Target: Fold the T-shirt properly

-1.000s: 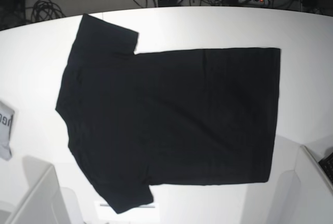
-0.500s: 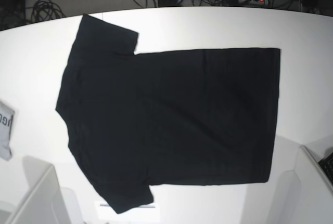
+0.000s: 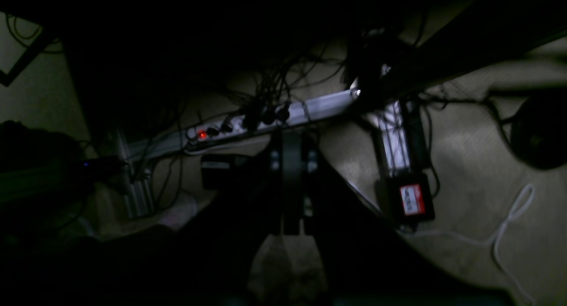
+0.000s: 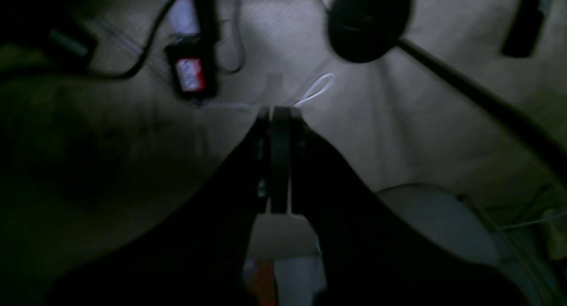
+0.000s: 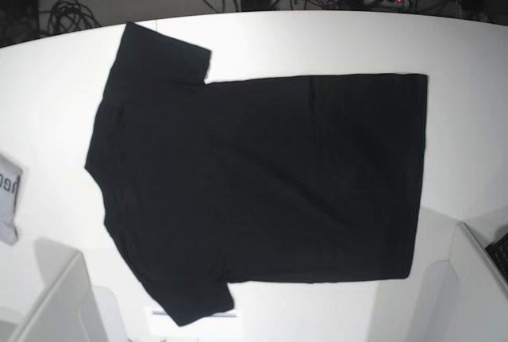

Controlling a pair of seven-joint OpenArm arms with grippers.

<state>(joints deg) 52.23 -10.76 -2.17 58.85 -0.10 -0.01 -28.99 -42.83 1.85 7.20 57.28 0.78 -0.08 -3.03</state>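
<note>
Lying flat and unfolded on the white counter, the black shirt fills most of the base view, plain side up, with its collar end and both sleeves toward that view's left and its straight hem toward the right, so its long axis runs left to right across the counter. One sleeve points to the far edge near the top left, the other to the near edge at the bottom left. A small grey cloth with dark lettering sits apart at the left border, not touching the shirt. Neither arm shows in the base view; both wrist cameras look down at a dim floor with cables, a power strip and a small black box with a red label, which suggests both arms are moving off the counter, beyond its far edge. The left pincer is pressed fully together with nothing between its fingers, and the right pincer is likewise clamped on nothing. No fold has been started, by the look of the smooth outline. Since the right arm works on the base view's left, it is probably the nearer one to the sleeves and collar, while the left arm is nearer the hem; a first fold along the long axis would likely need both to come in over the far edge together.
</note>
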